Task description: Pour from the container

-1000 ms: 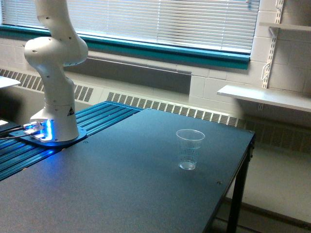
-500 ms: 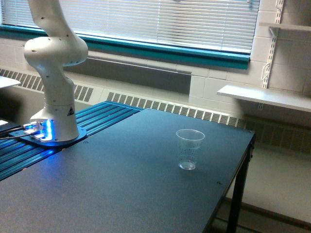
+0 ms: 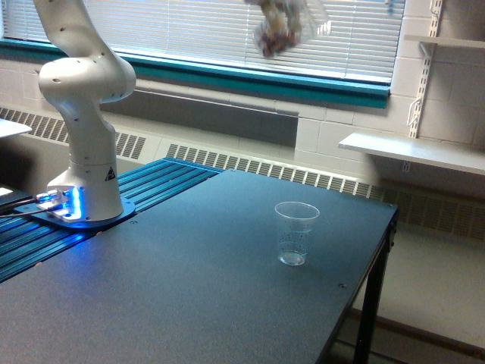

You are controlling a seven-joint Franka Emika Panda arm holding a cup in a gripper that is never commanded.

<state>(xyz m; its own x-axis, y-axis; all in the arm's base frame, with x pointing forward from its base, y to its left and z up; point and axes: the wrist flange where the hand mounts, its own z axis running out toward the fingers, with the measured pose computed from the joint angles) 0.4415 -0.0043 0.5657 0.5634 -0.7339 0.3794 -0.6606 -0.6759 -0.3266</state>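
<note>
- The robot arm (image 3: 79,114) stands at the exterior view's left: smooth, glossy white, rounded segments, with a bulbous joint above a cylindrical column.
- Its round base (image 3: 79,212) glows blue on one side and sits on a strip of ribbed, blue-lit metal rails (image 3: 114,220).
- Cables (image 3: 19,206) lie flat beside the base, running off the left edge.
- The table (image 3: 189,303) is a broad, dark, matte slab with a fine speckled texture and a thin straight edge; a black leg (image 3: 370,303) shows at its right corner.
- Behind it run horizontal white blinds (image 3: 189,30) over a teal sill (image 3: 227,76), painted block wall and a long slatted heater grille (image 3: 265,171).
- At the top of the view, a blurred container (image 3: 284,26) hangs high in the air, clear-walled, with a dark brownish mass inside; its outline is smeared by motion, and its tilt cannot be read.
- The gripper lies above the frame's top edge, out of sight, so whether its fingers are spread or pinching the container cannot be told.
- A tapered clear cup (image 3: 295,233) with faint printed lines stands upright on the table, toward the right side, well below the container and a little to its right; nothing stands between them.
- White wall shelves (image 3: 413,152) on slotted metal tracks (image 3: 420,68) fill the exterior view's right.
</note>
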